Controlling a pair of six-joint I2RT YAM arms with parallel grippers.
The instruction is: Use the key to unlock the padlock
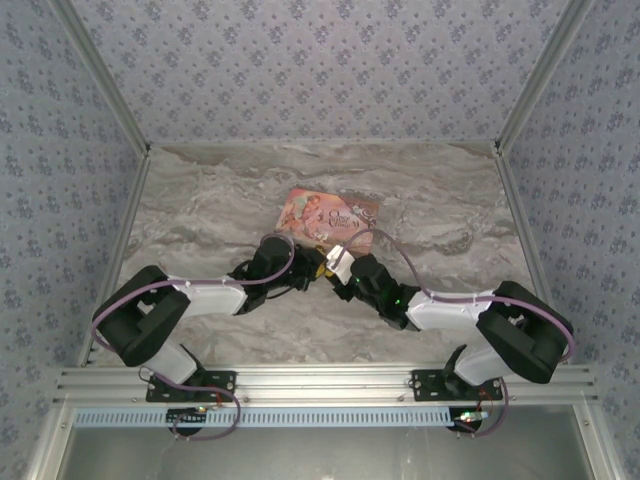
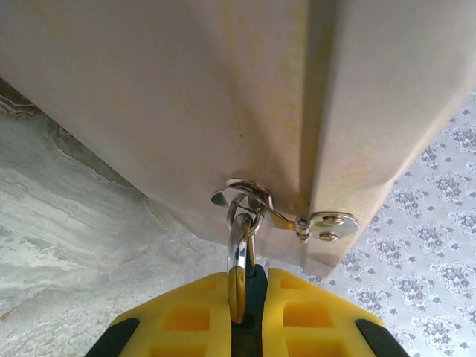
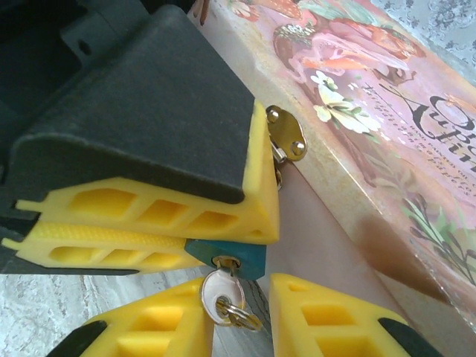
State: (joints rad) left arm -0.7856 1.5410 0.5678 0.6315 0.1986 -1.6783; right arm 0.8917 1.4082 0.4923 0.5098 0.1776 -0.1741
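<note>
The padlock (image 3: 239, 256) has a small teal body, and my left gripper (image 2: 249, 281) is shut on it between yellow pads. Its silvery shackle (image 2: 239, 242) runs through the metal hasp (image 2: 297, 219) on the front of the pink tin (image 1: 326, 212). A small silver key (image 3: 220, 294) with a tiny ring sits in the keyhole on the padlock's underside. My right gripper (image 3: 242, 327) stands open just below it, the key head between its yellow fingers (image 3: 152, 331) and resting against the left one. In the top view both grippers meet at the tin's front edge, left gripper (image 1: 311, 268) facing right gripper (image 1: 341, 264).
The pink illustrated tin (image 3: 372, 111) lies flat on the marble tabletop (image 1: 200, 215), behind the grippers. Patterned walls enclose the table on three sides. Open tabletop lies left and right of the tin.
</note>
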